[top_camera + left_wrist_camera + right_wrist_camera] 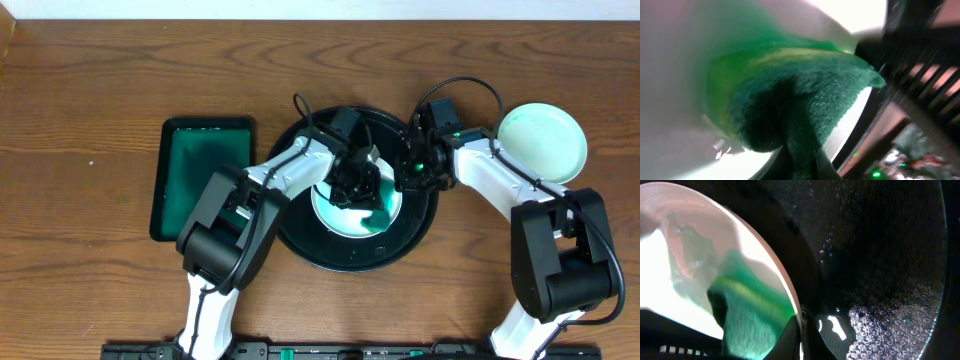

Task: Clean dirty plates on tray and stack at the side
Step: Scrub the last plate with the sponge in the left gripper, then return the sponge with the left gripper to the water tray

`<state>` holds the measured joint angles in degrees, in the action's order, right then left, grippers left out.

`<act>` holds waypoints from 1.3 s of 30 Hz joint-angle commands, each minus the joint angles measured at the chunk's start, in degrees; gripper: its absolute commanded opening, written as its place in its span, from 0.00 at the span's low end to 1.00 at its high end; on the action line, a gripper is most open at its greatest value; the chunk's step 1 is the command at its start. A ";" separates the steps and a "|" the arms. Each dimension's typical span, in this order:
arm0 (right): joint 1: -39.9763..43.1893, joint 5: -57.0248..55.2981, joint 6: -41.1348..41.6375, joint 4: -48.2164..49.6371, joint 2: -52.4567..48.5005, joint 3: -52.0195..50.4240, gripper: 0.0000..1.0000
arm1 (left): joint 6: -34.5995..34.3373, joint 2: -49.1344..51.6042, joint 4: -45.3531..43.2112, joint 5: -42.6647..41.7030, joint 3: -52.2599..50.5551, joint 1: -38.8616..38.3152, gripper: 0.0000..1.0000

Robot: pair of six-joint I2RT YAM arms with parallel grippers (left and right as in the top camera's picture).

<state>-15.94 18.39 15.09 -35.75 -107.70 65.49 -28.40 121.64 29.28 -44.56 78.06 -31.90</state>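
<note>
A pale plate (338, 214) lies in the round black tray (300, 228). My left gripper (357, 183) is shut on a green cloth (379, 213) and presses it onto the plate's right side. In the left wrist view the cloth (810, 95) fills the space ahead of the jaws (805, 167), against the plate (675, 75). My right gripper (408, 178) is shut on the plate's right rim. The right wrist view shows its jaws (802, 335) pinching the rim, with the plate (670, 255), cloth (750, 315) and wet tray floor (880, 255). A mint-green plate (542, 143) sits on the table at right.
A rectangular dark green tray (203, 178) lies on the wooden table left of the black tray. Both arms cross over the black tray. I cannot tell whether another plate lies under the mint-green one at right.
</note>
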 commanded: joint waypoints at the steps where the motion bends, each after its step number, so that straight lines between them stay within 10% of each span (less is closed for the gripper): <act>1: -0.66 2.84 0.76 -0.59 0.87 0.28 0.01 | -5.53 2.95 -4.61 2.62 -0.46 2.99 0.07; 16: -0.66 2.82 0.76 -1.14 0.87 0.28 0.01 | -13.00 2.97 0.81 17.59 -0.46 17.07 0.07; 39: -0.66 2.29 0.68 1.97 0.87 0.28 0.02 | 3.32 -12.09 20.83 24.28 0.31 12.48 0.07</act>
<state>-16.43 20.99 15.14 -35.09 -107.70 65.52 -26.63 115.46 47.64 -26.76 79.59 -18.50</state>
